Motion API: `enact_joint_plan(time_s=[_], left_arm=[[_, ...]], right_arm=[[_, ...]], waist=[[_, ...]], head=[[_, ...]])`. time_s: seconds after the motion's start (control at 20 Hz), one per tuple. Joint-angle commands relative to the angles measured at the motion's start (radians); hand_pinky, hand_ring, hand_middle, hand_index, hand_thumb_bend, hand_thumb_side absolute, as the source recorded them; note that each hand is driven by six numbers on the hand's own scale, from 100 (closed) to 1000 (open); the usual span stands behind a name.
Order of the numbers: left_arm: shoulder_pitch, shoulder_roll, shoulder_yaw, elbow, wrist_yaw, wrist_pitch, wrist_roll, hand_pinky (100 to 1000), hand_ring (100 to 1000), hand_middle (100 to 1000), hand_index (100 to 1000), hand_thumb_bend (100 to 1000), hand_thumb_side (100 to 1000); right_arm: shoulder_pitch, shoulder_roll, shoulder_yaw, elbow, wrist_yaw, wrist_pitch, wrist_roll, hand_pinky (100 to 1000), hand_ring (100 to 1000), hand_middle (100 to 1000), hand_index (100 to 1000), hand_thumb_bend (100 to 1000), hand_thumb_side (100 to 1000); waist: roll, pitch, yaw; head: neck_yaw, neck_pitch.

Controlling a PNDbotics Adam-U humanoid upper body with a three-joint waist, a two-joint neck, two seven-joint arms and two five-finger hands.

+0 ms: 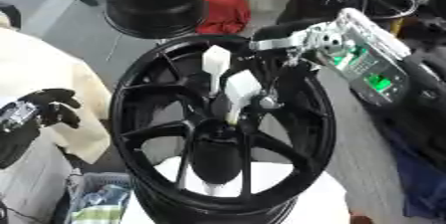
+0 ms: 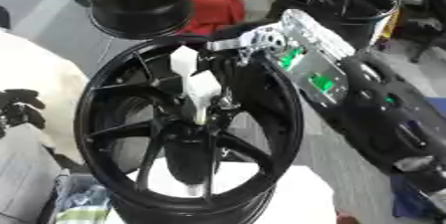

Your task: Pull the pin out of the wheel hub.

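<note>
Right hand on the pin at the hub of the black wheel.
The glossy, many-spoked wheel hub (image 1: 222, 133) fills the frame's centre; the right hand (image 1: 231, 86), black and silver, closes around a pin there, hidden from view. The left hand (image 1: 48, 106) sits curled, empty, at the left edge.

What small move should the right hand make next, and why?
Probably a slow pull of the right hand up and away from the hub, along the pin's line. The hand is inside the black wheel, its fingers down near the white blocks at the hub centre; I cannot see the pin or the grip. The left hand rests curled at the left edge.
</note>
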Motion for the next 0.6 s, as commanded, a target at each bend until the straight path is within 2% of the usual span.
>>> enact_joint_plan(time_s=[0.05,0.35,0.5,0.6], left_arm=[[-0.003,0.023,0.016,-0.015,0.003,0.004,0.001,598,579,629,796,100,804],[-0.005,0.022,0.041,-0.019,0.008,0.008,0.001,598,579,629,795,100,802],[-0.009,0.018,0.058,-0.020,0.013,0.006,0.001,598,579,629,795,100,802],[-0.012,0.017,0.078,-0.020,0.015,0.004,0.001,598,578,629,795,100,801]], right_arm=[[-0.015,-0.090,-0.079,-0.074,-0.028,0.049,-0.004,589,506,453,523,100,100],[0.105,-0.227,-0.216,-0.190,0.035,0.132,-0.080,594,497,442,517,100,100],[0.176,-0.292,-0.287,-0.176,0.078,0.176,-0.124,605,500,438,516,100,100],[0.223,-0.307,-0.333,-0.145,0.107,0.205,-0.152,611,499,436,515,100,100]], waist=[[0.003,-0.014,-0.007],[0.012,-0.007,-0.028],[0.023,0.004,-0.044],[0.030,0.014,-0.068]], head=[[0.014,-0.006],[0.047,-0.017],[0.065,-0.028],[0.088,-0.038]])
